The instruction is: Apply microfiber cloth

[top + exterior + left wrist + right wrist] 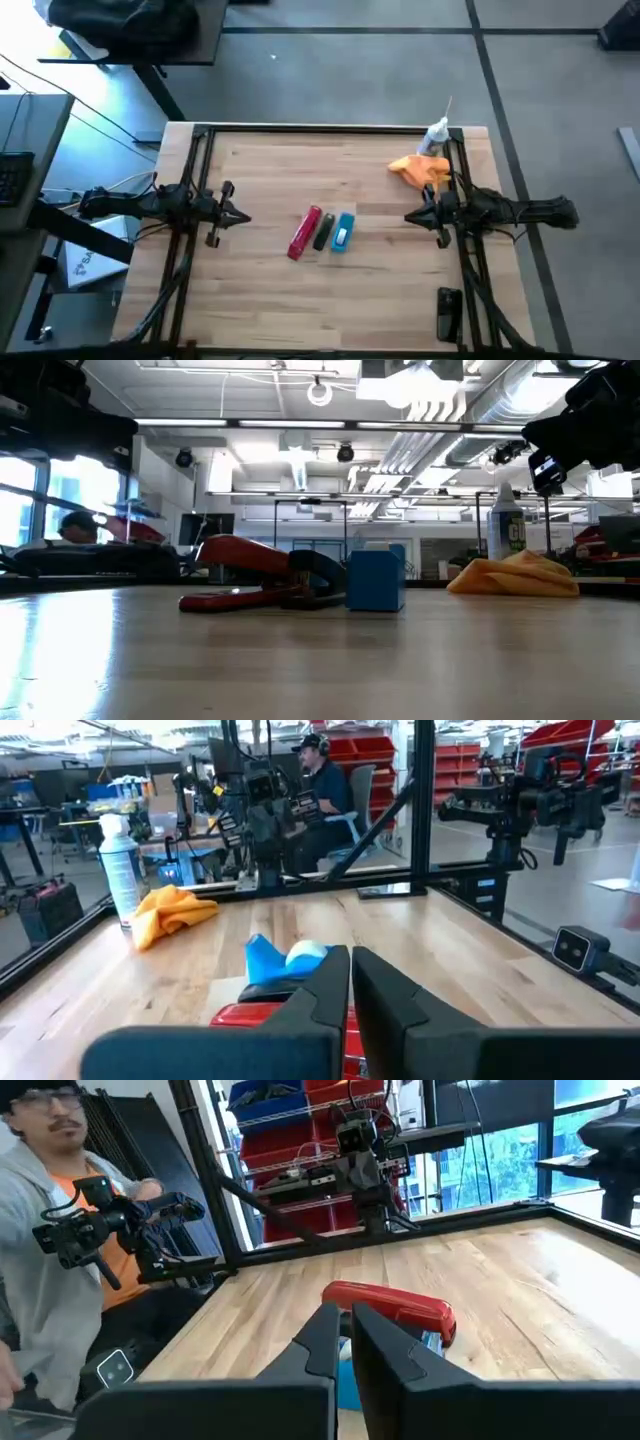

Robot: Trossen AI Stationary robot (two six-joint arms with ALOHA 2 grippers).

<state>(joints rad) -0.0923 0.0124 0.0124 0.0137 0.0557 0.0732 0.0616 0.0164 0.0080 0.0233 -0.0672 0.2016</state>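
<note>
The orange microfiber cloth (420,168) lies crumpled on the table near the far right corner, also in the low view (515,576) and the left wrist view (172,911). My left gripper (243,217) hovers at the table's left, shut, holding nothing. My right gripper (411,216) hovers at the right, just nearer than the cloth, shut and empty.
A white spray bottle (437,134) stands just beyond the cloth. In the table's middle lie a red bar (304,232), a dark tool (324,232) and a blue object (342,232). A dark frame (196,180) runs along the table's sides. A person (60,1230) sits at the table's near side.
</note>
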